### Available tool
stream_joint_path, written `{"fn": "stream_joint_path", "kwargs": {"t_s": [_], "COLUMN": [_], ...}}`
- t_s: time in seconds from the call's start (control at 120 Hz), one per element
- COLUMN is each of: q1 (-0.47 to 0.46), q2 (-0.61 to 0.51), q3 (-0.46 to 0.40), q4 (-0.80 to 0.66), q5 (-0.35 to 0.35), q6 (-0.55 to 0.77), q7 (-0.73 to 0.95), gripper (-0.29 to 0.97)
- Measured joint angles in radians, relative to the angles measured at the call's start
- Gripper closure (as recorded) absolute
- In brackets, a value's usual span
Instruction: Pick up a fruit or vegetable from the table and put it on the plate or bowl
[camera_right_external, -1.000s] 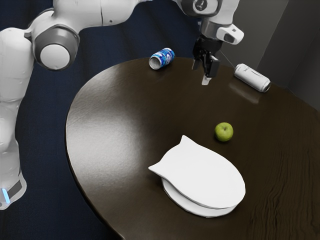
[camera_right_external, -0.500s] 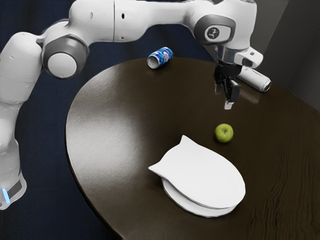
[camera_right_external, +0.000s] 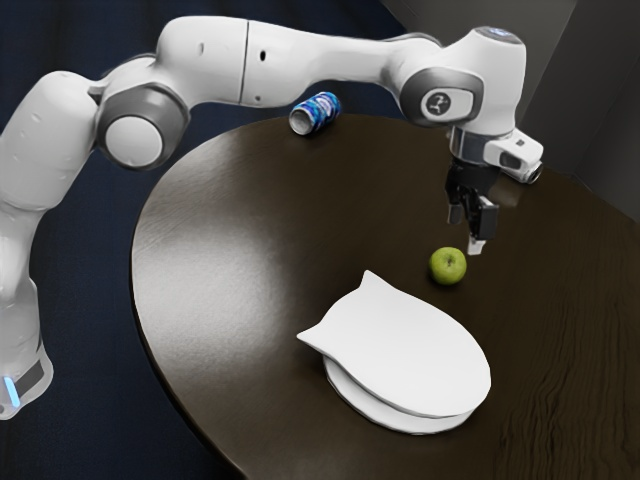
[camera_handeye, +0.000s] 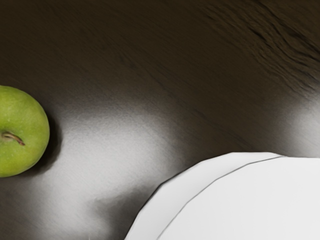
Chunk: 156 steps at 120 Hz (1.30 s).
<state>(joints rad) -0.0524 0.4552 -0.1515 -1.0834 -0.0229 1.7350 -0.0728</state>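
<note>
Trouble would come from misalignment: the open, empty pincer (camera_right_external: 468, 232) hangs just above the apple (camera_right_external: 448, 264), slightly off-centre. On the table (camera_right_external: 250, 250), the plate (camera_right_external: 400, 355) lies near the apple. A descending finger could send it rolling.

no text can be read. the blue can (camera_right_external: 313, 112) carries white markings too small to make out; the arm's wrist joint (camera_right_external: 440, 102) bears a white emblem.
</note>
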Motion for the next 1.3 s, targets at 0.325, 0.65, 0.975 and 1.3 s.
{"fn": "stream_joint_path", "kwargs": {"t_s": [0.325,0.65,0.975,1.3], "q1": [0.019,0.084,0.123,0.126], "q2": [0.105,0.221,0.27,0.297], "q3": [0.027,0.022,0.017,0.017], "q4": [0.101,0.194,0.193,0.19], "q5": [0.007,0.007,0.004,0.001], "q6": [0.031,0.062,0.078,0.095], "q7": [-0.003,-0.003,0.004,0.019], "gripper": [0.0,0.0,0.0,0.0]}}
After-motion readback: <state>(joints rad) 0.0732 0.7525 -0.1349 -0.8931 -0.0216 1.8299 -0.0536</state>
